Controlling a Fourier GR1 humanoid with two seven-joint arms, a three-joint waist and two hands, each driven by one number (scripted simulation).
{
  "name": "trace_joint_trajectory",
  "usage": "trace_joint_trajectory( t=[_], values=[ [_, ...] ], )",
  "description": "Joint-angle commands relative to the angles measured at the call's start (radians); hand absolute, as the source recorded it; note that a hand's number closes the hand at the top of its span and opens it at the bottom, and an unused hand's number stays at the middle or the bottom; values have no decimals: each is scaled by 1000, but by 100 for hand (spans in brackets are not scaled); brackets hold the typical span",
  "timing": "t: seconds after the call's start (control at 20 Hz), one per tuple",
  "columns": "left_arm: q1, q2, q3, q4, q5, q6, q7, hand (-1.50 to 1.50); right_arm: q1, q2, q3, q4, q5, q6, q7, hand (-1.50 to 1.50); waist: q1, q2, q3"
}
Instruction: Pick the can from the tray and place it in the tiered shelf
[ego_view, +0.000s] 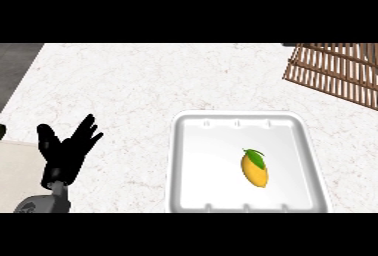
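Pictured from overhead at a kitchen counter (148, 80) of pale, faintly veined stone. Resting at lower left, the black left hand (68, 150), fingers spread and upright, holding nothing. No sign of the right hand.

To the left hand's right, well apart across bare stone, a white moulded tray (210, 165) with rounded corners and small notches along its near and far walls, glossy like thin plastic. No can visible in it or anywhere else. Lying in its right half instead, a smooth yellow fruit (255, 169) with a green leaf at one end (mango-like, oval rather than cylindrical). Long axis running roughly away from the viewer, leaf end farther and tipped slightly left.

Beyond the tray, at the upper right corner and cut by the edge, the tiered shelf (336, 70) of brown wooden slats, set at an angle.

Judged from this layout: closer to the robot's right side than to the left hand, so probably a short reach for the unseen right arm, a long crossing for the left.
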Motion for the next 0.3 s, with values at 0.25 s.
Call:
trace_joint_trajectory(
  t=[0.25],
  values=[
    [13,0,3,-5,-7,3,23,0,180,-182,-117,56,-116,223,-80,-150,-8,2,0]
  ],
)
